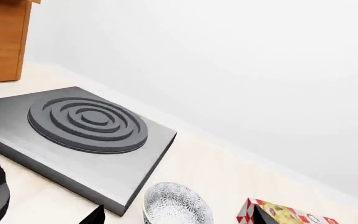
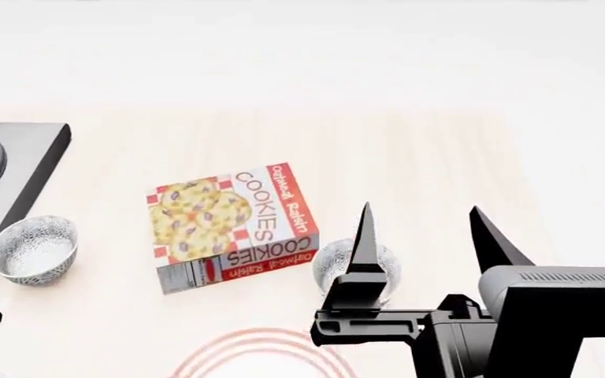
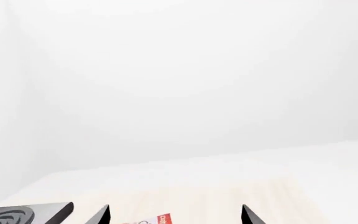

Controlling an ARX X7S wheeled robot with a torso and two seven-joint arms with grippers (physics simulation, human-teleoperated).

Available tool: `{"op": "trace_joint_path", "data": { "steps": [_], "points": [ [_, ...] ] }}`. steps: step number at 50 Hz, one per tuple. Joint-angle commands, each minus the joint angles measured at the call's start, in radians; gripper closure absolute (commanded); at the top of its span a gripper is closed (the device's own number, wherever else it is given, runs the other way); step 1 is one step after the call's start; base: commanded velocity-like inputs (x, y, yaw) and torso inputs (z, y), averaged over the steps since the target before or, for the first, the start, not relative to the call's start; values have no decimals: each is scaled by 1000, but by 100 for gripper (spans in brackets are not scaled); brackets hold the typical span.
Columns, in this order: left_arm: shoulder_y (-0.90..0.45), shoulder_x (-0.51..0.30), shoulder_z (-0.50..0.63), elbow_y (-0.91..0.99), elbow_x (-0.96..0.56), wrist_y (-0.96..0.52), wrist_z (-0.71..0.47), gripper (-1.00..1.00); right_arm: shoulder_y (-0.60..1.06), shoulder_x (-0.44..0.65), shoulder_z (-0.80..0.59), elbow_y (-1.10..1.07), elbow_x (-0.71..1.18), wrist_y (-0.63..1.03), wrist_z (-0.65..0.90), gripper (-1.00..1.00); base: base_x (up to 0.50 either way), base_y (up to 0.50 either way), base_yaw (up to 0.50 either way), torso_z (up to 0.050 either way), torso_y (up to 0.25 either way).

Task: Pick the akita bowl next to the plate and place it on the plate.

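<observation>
Bright, even, diffuse light fills all three views, washing the pale worktop [image 2: 439, 157] and far wall almost white. Shadows are faint and soft; the grey burner block [image 1: 86, 140], cookie box, bowls and black gripper show shading. Rendering is sharp, without blur, glare or edge distortion.

The robot's right gripper [image 2: 425, 236] is all black. It has two long fingers [image 2: 362, 244] shaped like thin, pointy triangles — wide at the bottom and sharp at the tip. They sit on a flat black bar with small steps and ridges along it. Behind the bar is a big boxy block, dark grey on top, with a strip of fine lines like a tiny vent. In the right wrist view only two black tips show. The left gripper [image 1: 175, 215] shows as two dark pointed tips as well. A black shape at the head view's left edge may be part of the left arm — hard to tell.
</observation>
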Motion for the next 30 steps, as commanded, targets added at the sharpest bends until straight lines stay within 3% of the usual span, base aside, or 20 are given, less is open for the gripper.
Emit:
{"op": "trace_joint_path", "data": {
  "steps": [1, 19, 30],
  "points": [
    [0, -2, 4, -13, 0, 12, 3, -100, 0, 5, -4, 1, 7, -3, 6, -100, 500, 0, 0, 0, 0],
    [1, -7, 6, -7, -9, 12, -3, -100, -6, 14, -24, 15, -2, -35, -3, -100, 500, 0, 0, 0, 1],
    [2, -9, 6, -7, -14, 14, -10, -100, 96, 14, -47, 147, -10, 102, 73, -100, 0, 0, 0, 0, 0]
  ]
}}
